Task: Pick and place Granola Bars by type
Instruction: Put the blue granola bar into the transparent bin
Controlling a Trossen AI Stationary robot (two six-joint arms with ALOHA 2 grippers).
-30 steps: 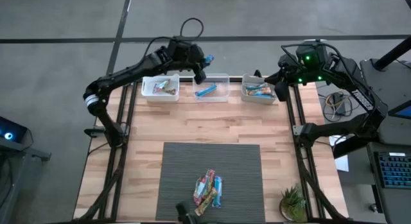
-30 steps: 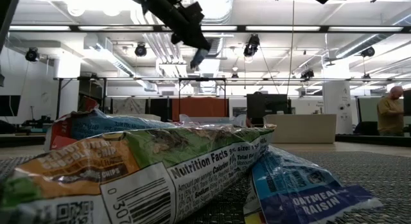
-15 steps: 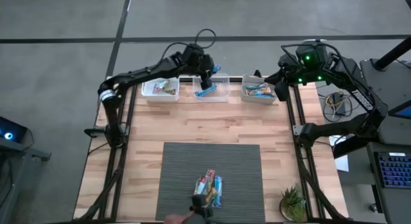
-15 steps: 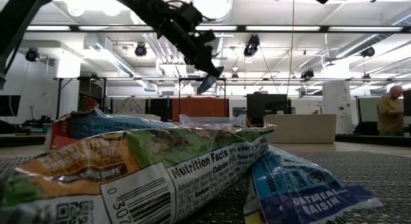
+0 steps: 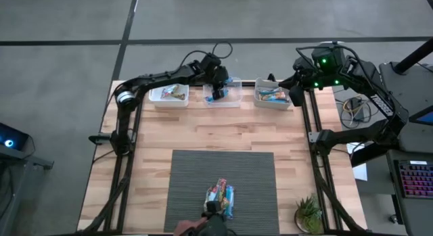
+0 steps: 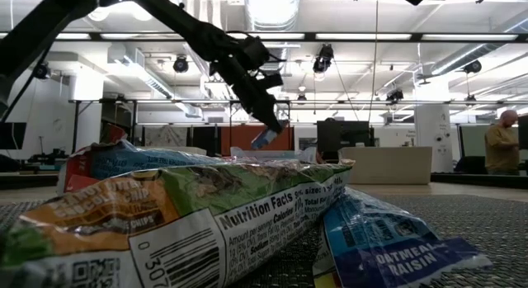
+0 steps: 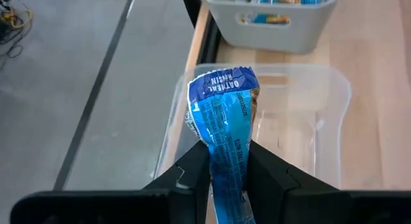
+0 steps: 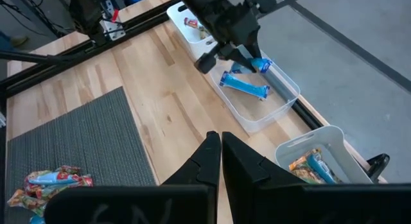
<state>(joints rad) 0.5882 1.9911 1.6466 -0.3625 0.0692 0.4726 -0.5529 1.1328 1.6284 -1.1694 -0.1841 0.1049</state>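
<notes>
- Three bins sit along the table's far edge in the high view: a white bin (image 5: 168, 94) at about eleven o'clock, a clear bin (image 5: 222, 92) at twelve o'clock, and another white bin (image 5: 273, 96) at about one o'clock.
- Left gripper (image 5: 218, 89) hangs over the clear bin, its jaws closed partway on a blue bar (image 7: 226, 131) pinched by its lower end; the wrapper reads oatmeal raisin.
- One blue bar (image 8: 244, 86) already lies inside the clear bin, so the held one looks set to join its own type.
- Right gripper (image 8: 215, 144) waits high at the table's one o'clock corner, jaws pressed together and empty.
- Several unsorted Granola Bars (image 5: 220, 196) lie heaped on the grey mat (image 5: 189, 182) at six o'clock, blue and multicoloured wrappers mixed.
- Step in hand, as I judge it: the placing half of a pick-and-place, bar poised above its bin.
- Next move calls for lowering a little, parting the jaws so the bar drops inside the walls, then lifting clear before swinging back toward the six o'clock heap.
</notes>
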